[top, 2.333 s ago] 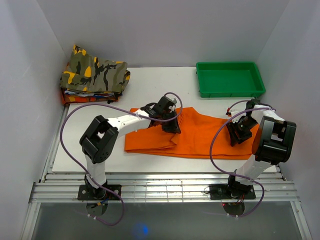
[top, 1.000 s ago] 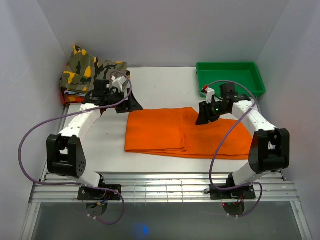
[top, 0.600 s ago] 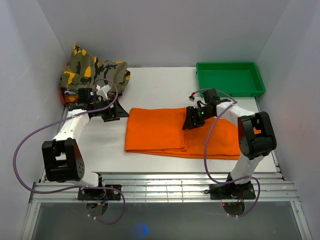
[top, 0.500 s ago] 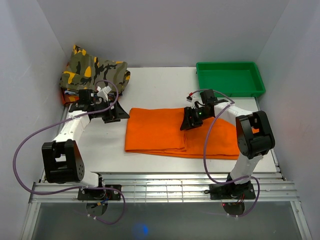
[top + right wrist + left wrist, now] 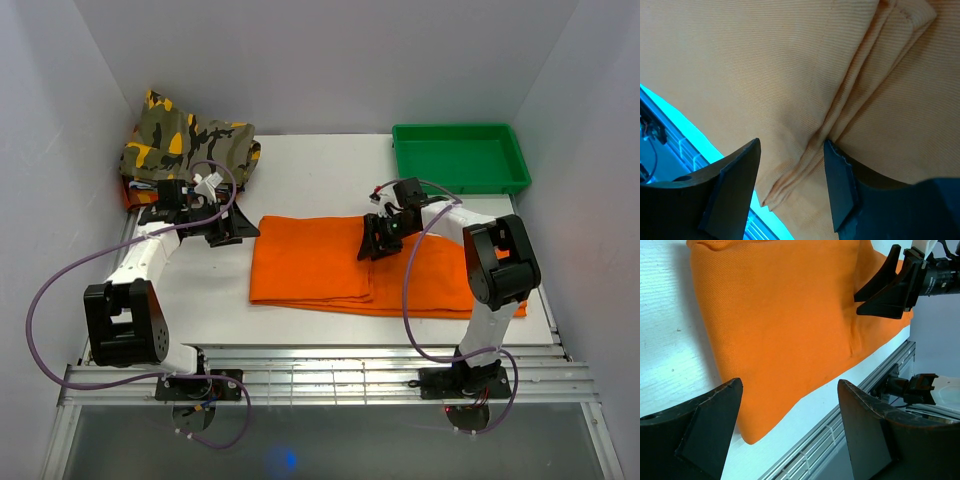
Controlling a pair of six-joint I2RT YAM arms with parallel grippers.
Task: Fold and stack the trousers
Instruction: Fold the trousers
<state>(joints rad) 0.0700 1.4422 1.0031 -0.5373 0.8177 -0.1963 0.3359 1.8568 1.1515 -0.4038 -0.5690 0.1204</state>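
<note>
White walls (image 5: 330, 60) enclose a table (image 5: 310, 165): orange trousers (image 5: 310, 265) mid-surface, camouflage garment (image 5: 185, 145) far-left corner, green tray (image 5: 465, 186) far-right. Left gripper (image 5: 243, 230) spread, empty; right gripper (image 5: 372, 245) parted over the trousers' fold.

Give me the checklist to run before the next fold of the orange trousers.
1. Left hand open and empty, off the left end of the trousers: ok.
2. Right hand open over the folded-over edge: ok.
3. Trousers wholly on the table, nothing over the near edge: ok.
4. Trousers compact enough to stack: not ok; a long strip, only the left part doubled over.
5. Right arm's cable clear of the cloth: cannot tell; it loops across the trousers in the top view.
</note>
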